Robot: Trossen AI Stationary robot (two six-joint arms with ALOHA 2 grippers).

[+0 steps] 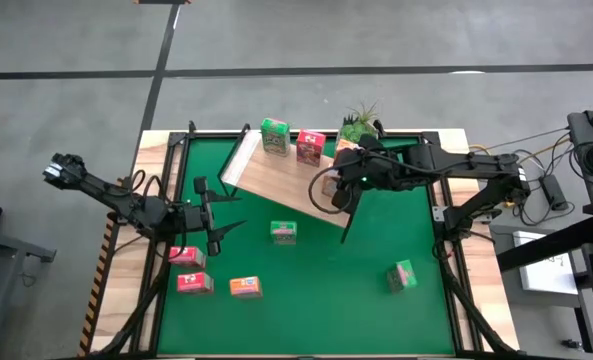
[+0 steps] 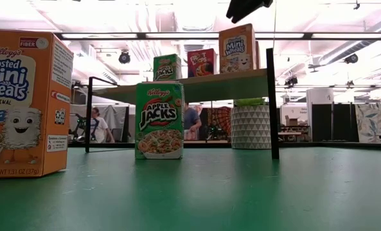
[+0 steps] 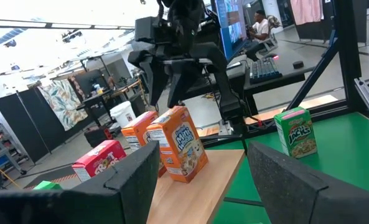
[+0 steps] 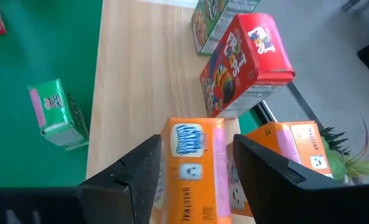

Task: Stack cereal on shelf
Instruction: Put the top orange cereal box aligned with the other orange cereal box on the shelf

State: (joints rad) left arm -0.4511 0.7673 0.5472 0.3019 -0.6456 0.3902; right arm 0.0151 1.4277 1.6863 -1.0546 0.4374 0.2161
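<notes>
- Straddling an orange cereal box (image 4: pixel 193 168) standing on the shelf (image 1: pixel 281 175), the right gripper (image 4: pixel 193 171) keeps its jaws parted, pads beside the box's faces.
- On the shelf, a red box (image 4: pixel 246 59) and green box (image 1: pixel 273 135) stand farther along.
- Off the shelf, the left gripper (image 1: pixel 213 215) waits, jaws spread and empty, over the green mat (image 1: pixel 326 280).

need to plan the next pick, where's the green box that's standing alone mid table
In the high view the green Apple Jacks box stands upright on the green mat, just in front of the shelf, roughly between the two arms.
</notes>
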